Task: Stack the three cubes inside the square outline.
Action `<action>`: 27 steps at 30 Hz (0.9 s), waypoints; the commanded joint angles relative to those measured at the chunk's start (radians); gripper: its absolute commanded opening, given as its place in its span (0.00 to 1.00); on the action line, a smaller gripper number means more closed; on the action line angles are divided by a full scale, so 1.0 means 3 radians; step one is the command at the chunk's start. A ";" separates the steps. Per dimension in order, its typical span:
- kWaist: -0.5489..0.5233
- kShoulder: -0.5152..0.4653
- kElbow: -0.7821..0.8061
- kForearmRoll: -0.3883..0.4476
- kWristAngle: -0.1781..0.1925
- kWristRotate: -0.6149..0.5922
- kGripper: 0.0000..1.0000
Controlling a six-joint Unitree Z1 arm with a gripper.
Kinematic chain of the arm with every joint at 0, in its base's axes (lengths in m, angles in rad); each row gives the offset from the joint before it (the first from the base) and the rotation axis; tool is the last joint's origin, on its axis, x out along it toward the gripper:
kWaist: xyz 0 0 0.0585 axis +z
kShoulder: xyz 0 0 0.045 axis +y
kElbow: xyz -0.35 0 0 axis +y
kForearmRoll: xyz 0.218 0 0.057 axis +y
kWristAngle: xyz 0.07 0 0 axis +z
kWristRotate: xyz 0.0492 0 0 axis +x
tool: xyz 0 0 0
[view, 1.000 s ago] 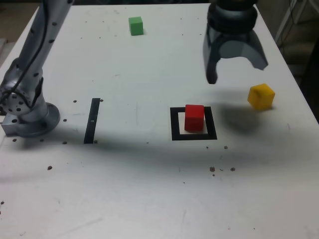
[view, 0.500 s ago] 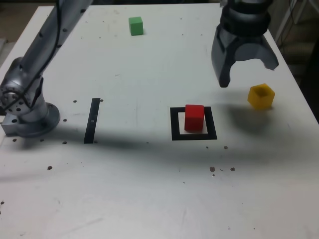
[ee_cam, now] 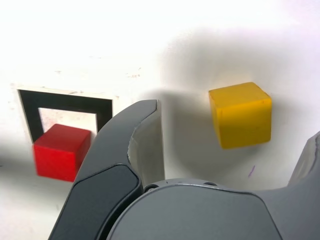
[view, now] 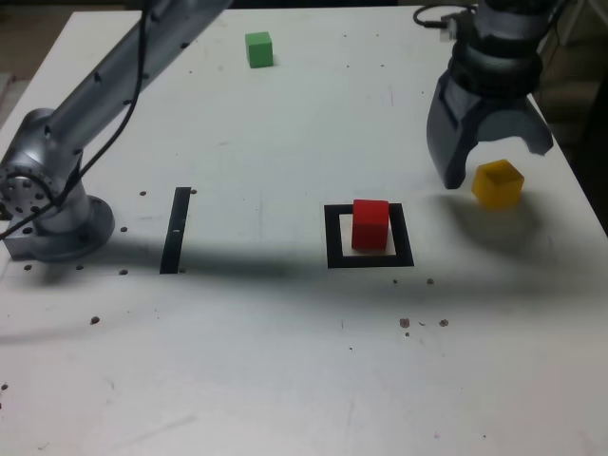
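Over the yellow cube point(view: 498, 182) I have the gripper point(view: 494, 163) hanging with its jaws spread wide – nothing between them, nothing pinched. In the exterior view one finger point(view: 451, 142) sits to the cube's left and the other arcs above and to its right; the cube is on the table point(view: 285, 361), and I can't tell from that angle whether the tips are down at its level. The wrist view shows the same yellow cube point(ee_cam: 240, 114) in the gap between the two fingers point(ee_cam: 135, 150), clear of both.

Red cube point(view: 370, 224) sits inside the square outline point(view: 334, 237), toward its near edge – near the yellow cube, on the exterior view's left of it. Wrist view agrees: red cube point(ee_cam: 62, 151) on the pale centre of the square outline point(ee_cam: 65, 103).

Green cube point(view: 258, 49) is alone at the far end of the table, well apart from the others. A narrow black bar point(view: 176, 230) lies between the outline and the arm's base point(view: 47, 214), which is at the exterior view's left.
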 commanded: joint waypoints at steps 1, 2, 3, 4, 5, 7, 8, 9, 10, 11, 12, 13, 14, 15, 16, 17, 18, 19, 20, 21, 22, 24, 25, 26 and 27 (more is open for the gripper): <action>-0.0010 0.0054 -0.0060 0.0010 -0.0004 -0.0010 0.99; -0.0011 0.0077 -0.0087 0.0009 -0.0006 -0.0012 0.99; -0.0011 0.0101 -0.0116 0.0009 -0.0009 -0.0013 0.99; -0.0010 0.0124 -0.0145 0.0009 -0.0011 -0.0015 0.99; -0.0010 0.0147 -0.0174 0.0009 -0.0013 -0.0017 0.99; -0.0010 0.0187 -0.0225 0.0009 -0.0018 -0.0021 0.99; -0.0010 0.0205 -0.0246 0.0008 -0.0019 -0.0024 0.99; -0.0009 0.0220 -0.0265 0.0007 -0.0020 -0.0026 0.99; -0.0009 0.0233 -0.0281 0.0007 -0.0021 -0.0029 0.99; -0.0008 0.0245 -0.0296 0.0005 -0.0021 -0.0031 0.99; -0.0007 0.0256 -0.0310 0.0004 -0.0021 -0.0033 0.99; -0.0006 0.0266 -0.0320 0.0004 -0.0022 -0.0035 0.98; -0.0003 0.0275 -0.0329 0.0004 -0.0023 -0.0037 0.98; 0.0001 0.0285 -0.0337 0.0004 -0.0025 -0.0040 0.97; 0.0005 0.0291 -0.0341 0.0004 -0.0026 -0.0042 0.95; 0.0009 0.0296 -0.0342 0.0004 -0.0028 -0.0046 0.94; 0.0012 0.0301 -0.0343 0.0004 -0.0029 -0.0050 0.93; 0.0015 0.0307 -0.0343 0.0004 -0.0031 -0.0055 0.91; 0.0017 0.0313 -0.0343 0.0004 -0.0032 -0.0061 0.90; 0.0018 0.0319 -0.0343 0.0004 -0.0033 -0.0068 0.88; 0.0018 0.0326 -0.0343 0.0003 -0.0034 -0.0076 0.87; 0.0018 0.0337 -0.0343 -0.0002 -0.0037 -0.0090 0.86; 0.0018 0.0342 -0.0343 -0.0004 -0.0038 -0.0097 0.85; 0.0018 0.0345 -0.0345 -0.0007 -0.0040 -0.0103 0.84; 0.0018 0.0349 -0.0347 -0.0012 -0.0040 -0.0107 0.84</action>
